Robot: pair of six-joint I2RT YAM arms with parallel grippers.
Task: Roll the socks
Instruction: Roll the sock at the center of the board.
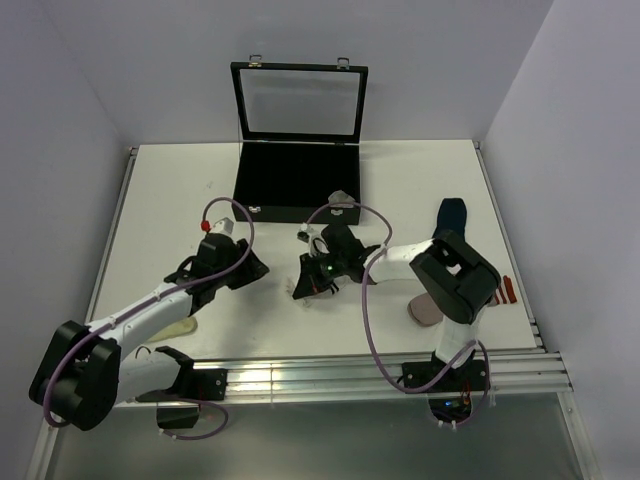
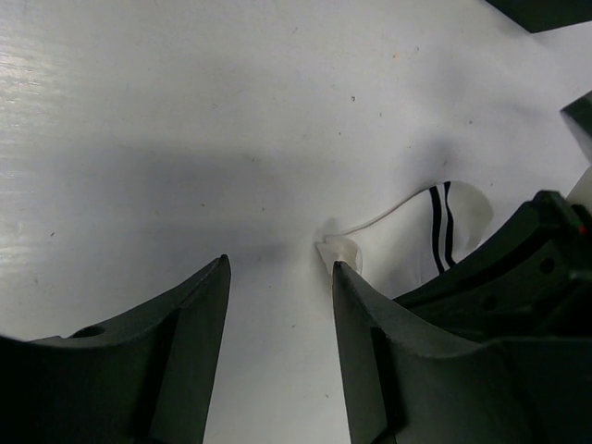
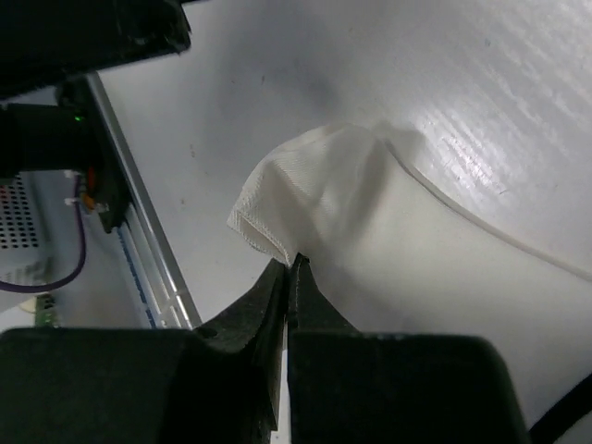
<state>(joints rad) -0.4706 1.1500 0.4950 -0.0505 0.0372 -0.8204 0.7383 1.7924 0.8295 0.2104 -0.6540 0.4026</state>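
A white sock (image 2: 407,242) with two black cuff stripes lies flat on the table, between the arms. In the right wrist view my right gripper (image 3: 291,262) is shut on a lifted fold of the white sock (image 3: 310,190). My left gripper (image 2: 280,264) stands open just left of the sock, with bare table between its fingers (image 2: 365,333); a small upturned corner of the sock sits by the right fingertip. From above, the left gripper (image 1: 255,268) and right gripper (image 1: 306,288) face each other. A navy sock (image 1: 452,214) lies at the right and a grey sock (image 1: 342,197) in the case.
An open black case (image 1: 297,180) with its lid raised stands at the back centre. A pinkish sock (image 1: 423,310) lies under the right arm and a cream sock (image 1: 181,327) beside the left arm. The pinkish sock's red-striped cuff (image 1: 508,290) sits at the right edge.
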